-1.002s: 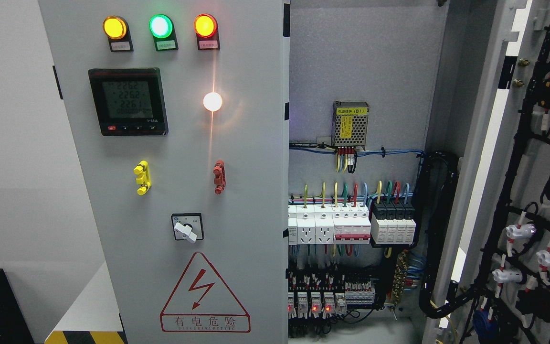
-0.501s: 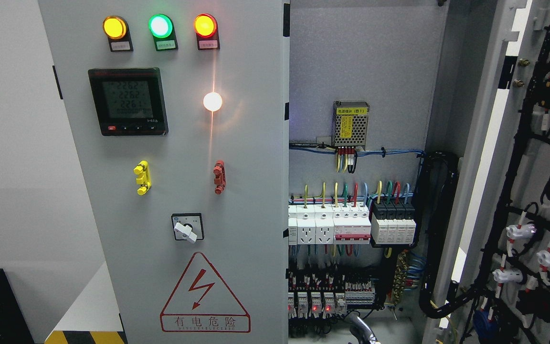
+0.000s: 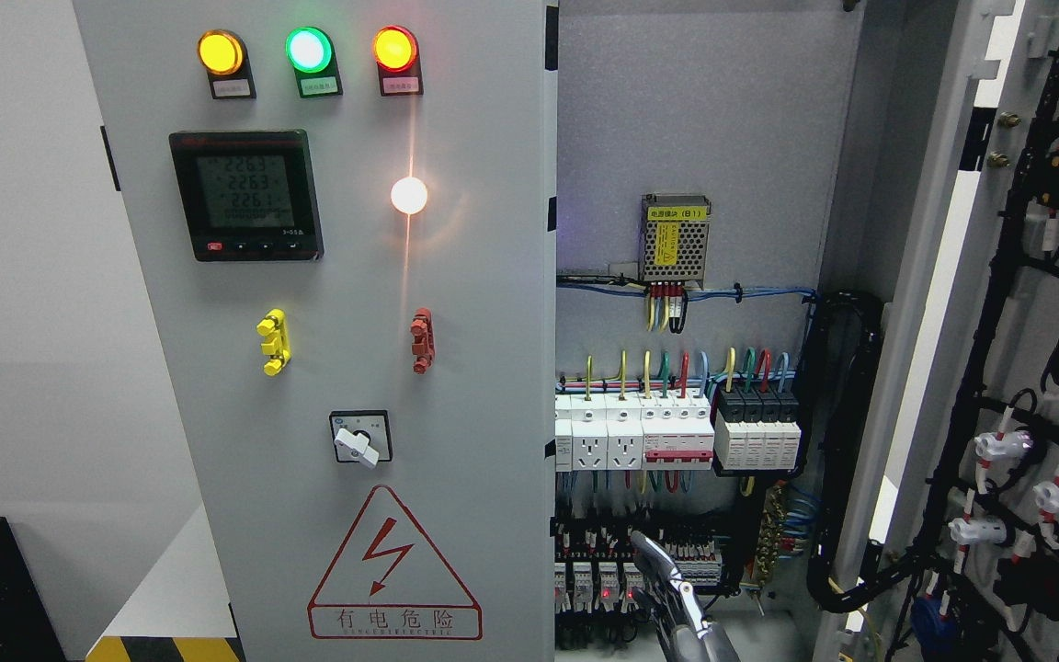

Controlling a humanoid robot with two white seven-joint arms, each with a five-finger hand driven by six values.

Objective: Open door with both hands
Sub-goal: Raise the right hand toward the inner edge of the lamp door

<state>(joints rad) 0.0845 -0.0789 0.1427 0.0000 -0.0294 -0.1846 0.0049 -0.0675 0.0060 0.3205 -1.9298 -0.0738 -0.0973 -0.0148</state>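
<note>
- Up from the bottom edge, just right of the middle: the right hand [image 3: 677,598], absent a second ago and only a tip half a second ago.
- Fingers [image 3: 654,556] held straight and close together, slanting up and to the left, pinching nothing.
- Tips in front of the lower breaker row [image 3: 603,579], just right of the left door [image 3: 456,322]'s free edge; contact with that edge cannot be told.
- Reads as the reach for the left door, not yet a pull.
- Left door shut, filling the left and middle; long axis upright, face toward the camera, meter [image 3: 246,195] and lamps outward.
- Right door [image 3: 1044,368] already swung out at the far right, wiring side showing.
- No left hand in view.
</note>
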